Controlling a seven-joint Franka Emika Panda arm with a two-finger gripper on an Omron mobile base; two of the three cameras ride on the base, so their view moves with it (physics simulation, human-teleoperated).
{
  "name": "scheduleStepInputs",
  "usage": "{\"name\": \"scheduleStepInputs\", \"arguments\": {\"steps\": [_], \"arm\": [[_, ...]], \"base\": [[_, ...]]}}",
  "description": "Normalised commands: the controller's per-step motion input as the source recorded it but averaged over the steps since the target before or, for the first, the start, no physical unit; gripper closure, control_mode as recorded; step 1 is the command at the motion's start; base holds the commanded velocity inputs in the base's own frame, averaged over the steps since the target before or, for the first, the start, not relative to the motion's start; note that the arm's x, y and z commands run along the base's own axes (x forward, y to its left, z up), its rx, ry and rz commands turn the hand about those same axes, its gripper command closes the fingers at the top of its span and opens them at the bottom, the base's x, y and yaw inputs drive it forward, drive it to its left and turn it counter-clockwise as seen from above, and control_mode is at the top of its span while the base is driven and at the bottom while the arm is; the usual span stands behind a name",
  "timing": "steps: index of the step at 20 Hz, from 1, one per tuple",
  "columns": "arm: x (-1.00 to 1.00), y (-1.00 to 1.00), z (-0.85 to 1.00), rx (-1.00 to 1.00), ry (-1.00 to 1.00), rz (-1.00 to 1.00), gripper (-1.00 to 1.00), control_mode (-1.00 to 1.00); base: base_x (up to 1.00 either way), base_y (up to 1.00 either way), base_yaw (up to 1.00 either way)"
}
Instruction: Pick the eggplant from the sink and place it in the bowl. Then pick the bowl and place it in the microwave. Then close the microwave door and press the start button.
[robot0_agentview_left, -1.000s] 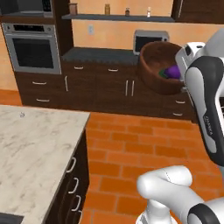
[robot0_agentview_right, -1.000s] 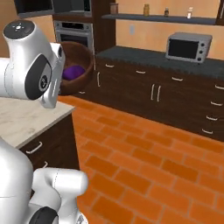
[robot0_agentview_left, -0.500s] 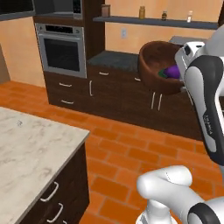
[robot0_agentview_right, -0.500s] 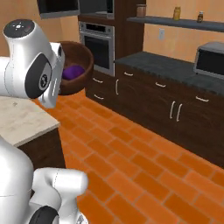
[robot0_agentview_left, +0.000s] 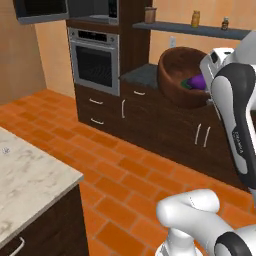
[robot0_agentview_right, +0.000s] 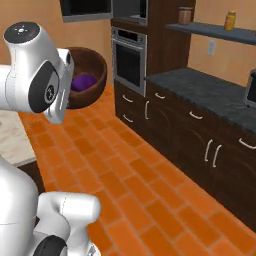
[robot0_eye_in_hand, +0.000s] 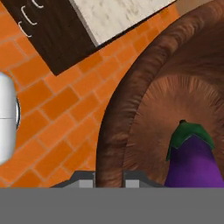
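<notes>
Item: carry leg, bowl to microwave. I have the end effector clamped on the bowl's rim — in the hand view its two tips straddle the wooden wall, one inside and one outside. The eggplant lies loose in the bowl, resting on the inner slope with its green cap toward the centre. The bowl hangs in the air beside the arm, clear of every table, tipped enough that its mouth faces the cameras. To do this leg well, I judge that I should level the bowl and hold the wrist steady while the base drives, so the eggplant does not roll out, and line up squarely with the microwave opening before reaching in. View notes: the left base view gives the oven with cabinets beneath and the marble island table at lower left; the right base view gives the dark opening above the oven that I take for the microwave — its upper part is cropped. The hand view alone gives the grip on the rim, with brick floor below.
</notes>
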Motion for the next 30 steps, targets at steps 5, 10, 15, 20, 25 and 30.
{"name": "scheduleStepInputs", "arguments": {"steps": [5,10,15,20,25,30], "arm": [[0.0,0.0,0.0,0.0,0.0,0.0,1.0,1.0],[0.0,0.0,0.0,0.0,0.0,0.0,1.0,1.0],[0.0,0.0,0.0,0.0,0.0,0.0,1.0,1.0],[0.0,0.0,0.0,0.0,0.0,0.0,1.0,1.0],[0.0,0.0,0.0,0.0,0.0,0.0,1.0,1.0],[0.0,0.0,0.0,0.0,0.0,0.0,1.0,1.0]], "base": [[0.84,-0.99,0.42],[1.0,-0.6,0.38],[1.0,-0.37,0.39],[1.0,-0.28,0.33],[1.0,-0.01,0.07],[1.0,-0.02,-0.01]]}}
